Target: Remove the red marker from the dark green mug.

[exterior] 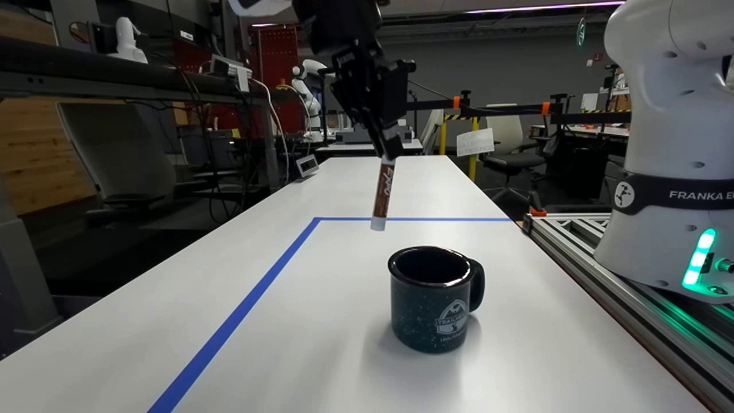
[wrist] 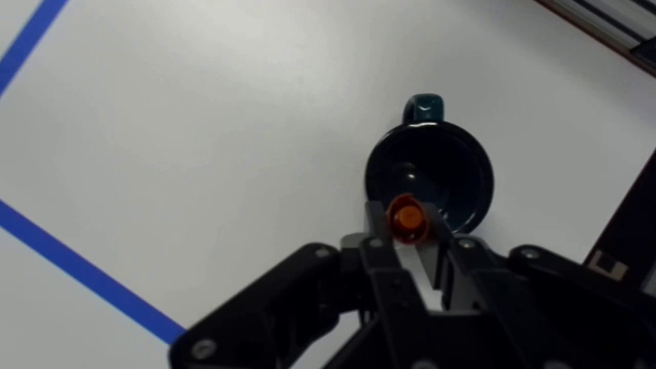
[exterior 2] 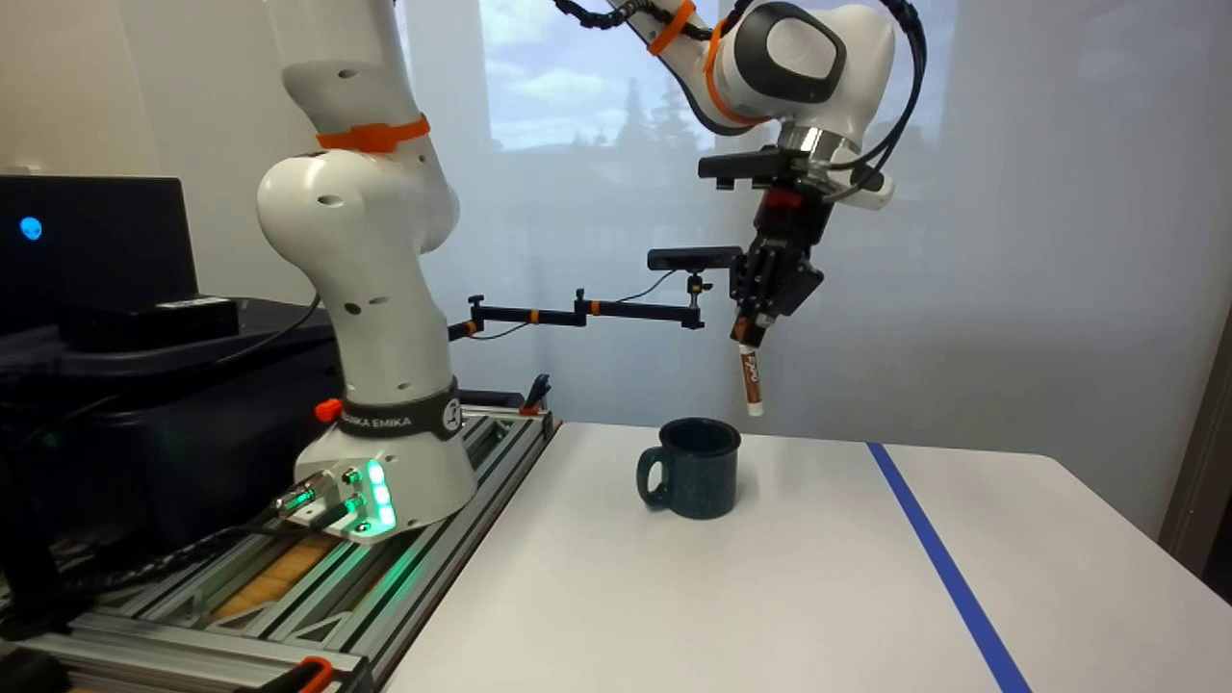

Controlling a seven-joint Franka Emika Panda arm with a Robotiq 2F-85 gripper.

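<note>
Around your white desk [exterior: 321, 355] you have office chairs [exterior: 123, 152], a grey wall [exterior: 533, 69], a pinkish ceiling light [exterior: 545, 7] and a bright window [exterior 2: 568, 82].

Daylight comes through the window [exterior 2: 568, 77] past the far edge of the counter [exterior 2: 770, 597]; green lamps [exterior: 699, 258] tint the rails [exterior: 682, 332] along its long edge. The mug [exterior: 427, 315] casts a soft shadow, and the wrist view is slightly blurred.

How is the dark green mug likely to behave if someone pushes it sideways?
The dark green mug would probably slide upright rather than tip, because it is squat and wide. Its glossy surface may feel slippery. If knocked over, its handle would likely limit rolling.
</note>
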